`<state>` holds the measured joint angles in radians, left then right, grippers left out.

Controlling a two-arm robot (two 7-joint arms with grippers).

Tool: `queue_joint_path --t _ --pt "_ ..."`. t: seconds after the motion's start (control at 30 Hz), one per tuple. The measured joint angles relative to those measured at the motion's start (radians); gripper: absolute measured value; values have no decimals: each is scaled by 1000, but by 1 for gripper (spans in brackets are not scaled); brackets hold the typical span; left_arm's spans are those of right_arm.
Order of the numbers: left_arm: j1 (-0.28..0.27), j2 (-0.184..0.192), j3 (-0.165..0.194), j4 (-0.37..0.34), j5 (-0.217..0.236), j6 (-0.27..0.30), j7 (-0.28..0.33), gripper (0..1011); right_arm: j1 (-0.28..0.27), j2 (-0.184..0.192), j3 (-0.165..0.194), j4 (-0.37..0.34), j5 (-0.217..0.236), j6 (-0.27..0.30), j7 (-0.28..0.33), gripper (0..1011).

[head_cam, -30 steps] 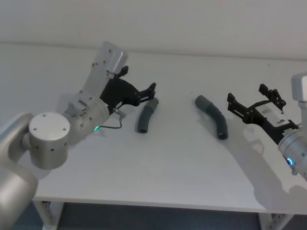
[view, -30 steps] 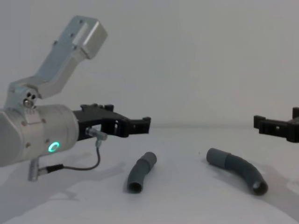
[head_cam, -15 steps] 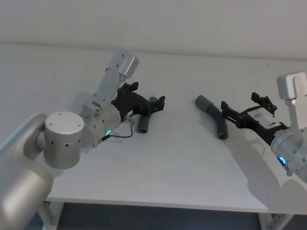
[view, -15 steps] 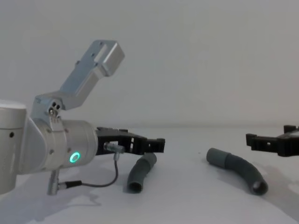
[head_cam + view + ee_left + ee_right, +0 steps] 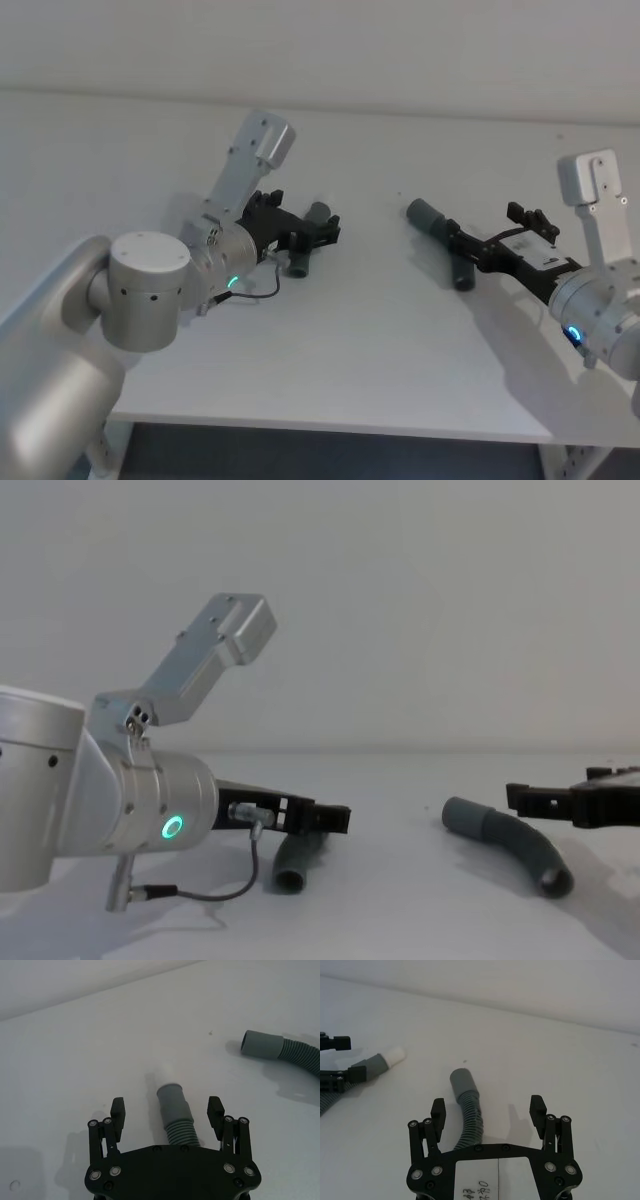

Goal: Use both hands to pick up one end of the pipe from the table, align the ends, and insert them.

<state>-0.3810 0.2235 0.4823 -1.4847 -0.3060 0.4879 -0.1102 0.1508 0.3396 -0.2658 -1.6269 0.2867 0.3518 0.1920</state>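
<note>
Since half a second before, both of my arms had come lower and reached farther in. My left fingers had dropped from just above the short piece to its level, so that from the chest view they covered its far end. My right fingers had slid inward and down from beside the longer piece until they stood over it.

My left fingers were spread wide, one on each side of the short piece, with a gap on both sides and nothing grasped. Its ribbed body ran back under my palm and its pale tip pointed away toward the middle of the counter. My right fingers were equally released, straddling the ribbed stretch of the longer piece without touching it. Its socket sleeve lay ahead of them, facing the pale tip across a bare stretch of surface.

Both pieces lay flat on the counter, well apart, the short one on my left and the longer, more curved one on my right. The green ring glowed on the arm behind my left fingers.

The counter was plain white and matte. A pale, bare wall rose behind it, and from the head view a dark floor showed below the near edge.
</note>
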Motion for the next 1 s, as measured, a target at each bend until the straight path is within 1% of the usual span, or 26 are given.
queue_joint_path --t 0.23,0.37,0.73,1.0 --pt "-24 -6 7 18 11 29 -1 1000 9 -15 -4 12 4 31 5 1001" --pt "-50 -12 17 45 20 36 -18 1000 15 -22 -7 21 4 45 6 1001" --pt "-107 -33 39 117 34 35 -61 1000 37 -34 -21 54 -11 72 15 1001" --pt "-122 -42 44 145 37 34 -81 1000 48 -34 -29 72 -21 82 31 1001"
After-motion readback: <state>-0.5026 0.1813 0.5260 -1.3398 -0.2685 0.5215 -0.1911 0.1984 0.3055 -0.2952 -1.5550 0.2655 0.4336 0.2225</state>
